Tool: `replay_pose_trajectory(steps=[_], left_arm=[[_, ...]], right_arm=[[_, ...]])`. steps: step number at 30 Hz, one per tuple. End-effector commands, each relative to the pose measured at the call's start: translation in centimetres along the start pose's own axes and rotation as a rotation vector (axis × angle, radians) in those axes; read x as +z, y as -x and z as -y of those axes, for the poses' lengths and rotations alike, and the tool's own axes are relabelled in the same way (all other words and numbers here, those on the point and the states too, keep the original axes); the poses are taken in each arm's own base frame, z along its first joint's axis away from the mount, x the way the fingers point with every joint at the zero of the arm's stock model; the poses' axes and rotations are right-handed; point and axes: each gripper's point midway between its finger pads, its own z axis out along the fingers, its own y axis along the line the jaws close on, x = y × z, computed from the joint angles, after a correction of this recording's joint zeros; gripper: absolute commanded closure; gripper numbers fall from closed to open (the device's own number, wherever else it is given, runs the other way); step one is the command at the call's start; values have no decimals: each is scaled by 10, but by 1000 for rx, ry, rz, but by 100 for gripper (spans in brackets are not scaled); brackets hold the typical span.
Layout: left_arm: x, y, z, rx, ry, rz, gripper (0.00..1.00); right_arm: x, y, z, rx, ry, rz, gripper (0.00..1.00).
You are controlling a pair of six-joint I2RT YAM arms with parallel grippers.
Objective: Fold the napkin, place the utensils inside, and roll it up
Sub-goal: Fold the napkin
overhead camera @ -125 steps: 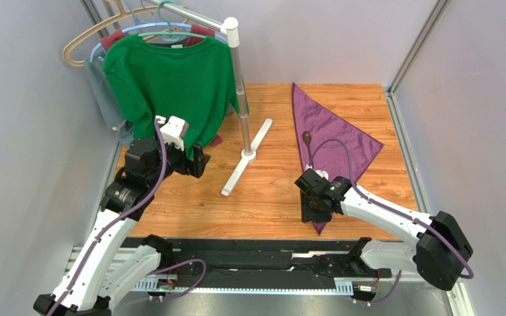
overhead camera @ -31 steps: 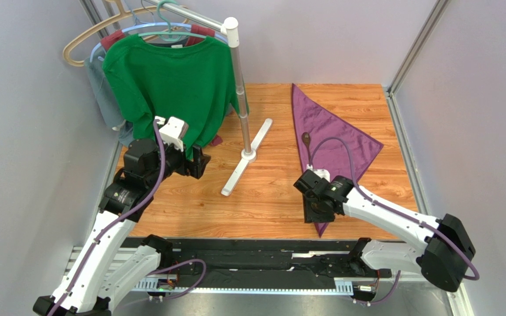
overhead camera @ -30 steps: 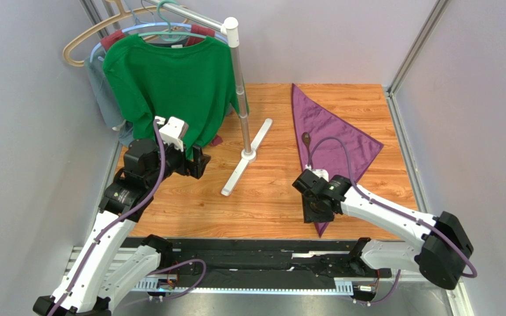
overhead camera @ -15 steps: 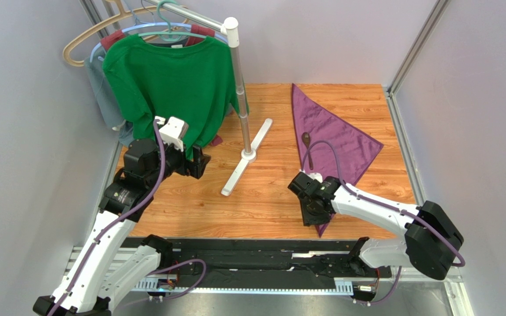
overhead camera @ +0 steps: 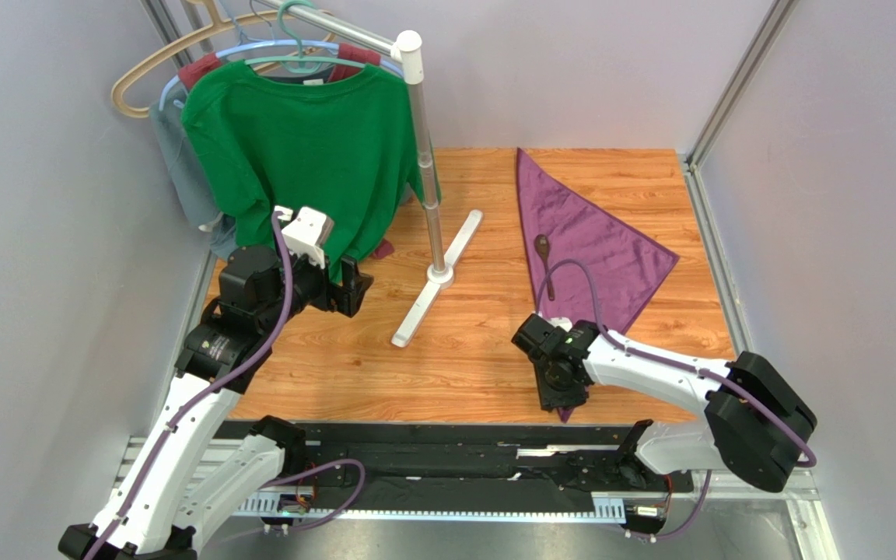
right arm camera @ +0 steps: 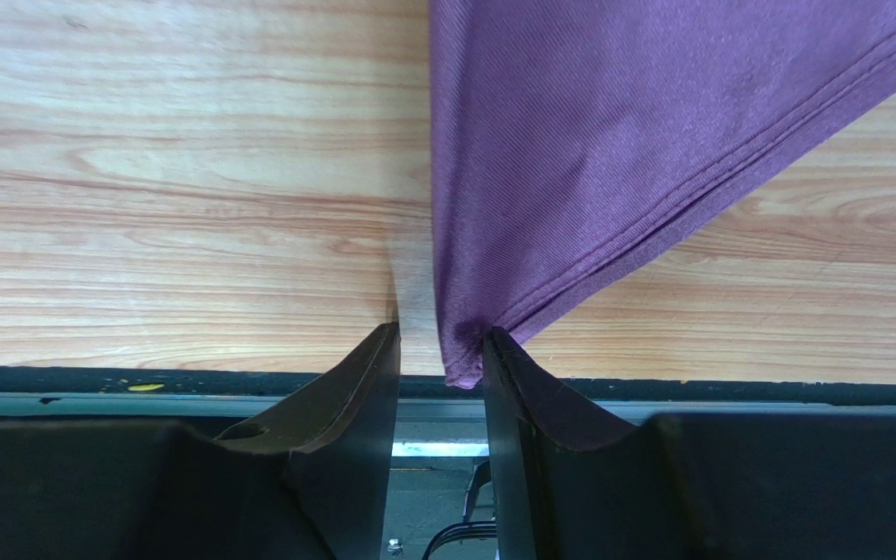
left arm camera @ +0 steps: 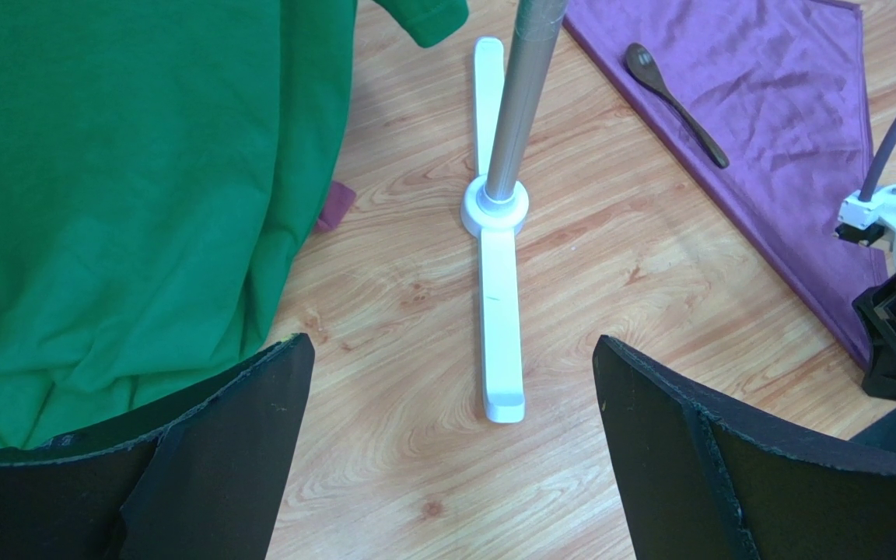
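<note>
From the top view, the napkin (overhead camera: 591, 239) lies on the right half of the wooden table (overhead camera: 476, 350), folded into a long triangle with its far point near the back edge and its near point at the front edge. The spoon (overhead camera: 545, 259) rests on it just inside the left edge, bowl away from the arms. The right gripper (overhead camera: 563, 397) is down at the near point of the cloth. The left gripper (overhead camera: 350, 287) hangs well apart from all this, close to the hem of the green shirt (overhead camera: 301, 152) on the rack (overhead camera: 424, 140).

The left wrist view shows its jaws spread wide with nothing between them — only bare wood and the rack's white foot (left arm camera: 494, 292) below.

In the right wrist view the jaws stand narrow, astride the very tip of the napkin. The cloth touches one of the fingers (right arm camera: 517, 391), but a sliver of wood shows between it and the other, so the corner does not look pinched yet.

The fold looks done and the spoon is in place, so the step in hand is probably taking this corner to start the roll. Next, the jaws need to meet on all the layers at the tip, then carry it low over the cloth toward the spoon without dragging the triangle askew.
</note>
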Motion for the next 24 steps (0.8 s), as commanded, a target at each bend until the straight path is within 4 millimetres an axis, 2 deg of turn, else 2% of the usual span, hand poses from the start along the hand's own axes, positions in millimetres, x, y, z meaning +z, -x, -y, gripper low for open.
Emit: replay_pose_trajectory(steps=[1, 19, 24], left_arm=[[2, 3, 0, -3, -6, 16, 1], [0, 3, 1, -5, -6, 20, 1], [-1, 5, 1, -6, -6, 26, 1]], right_arm=[[3, -2, -3, 41, 22, 5, 64], [6, -10, 5, 65, -4, -10, 81], [5, -8, 4, 66, -12, -7, 90]])
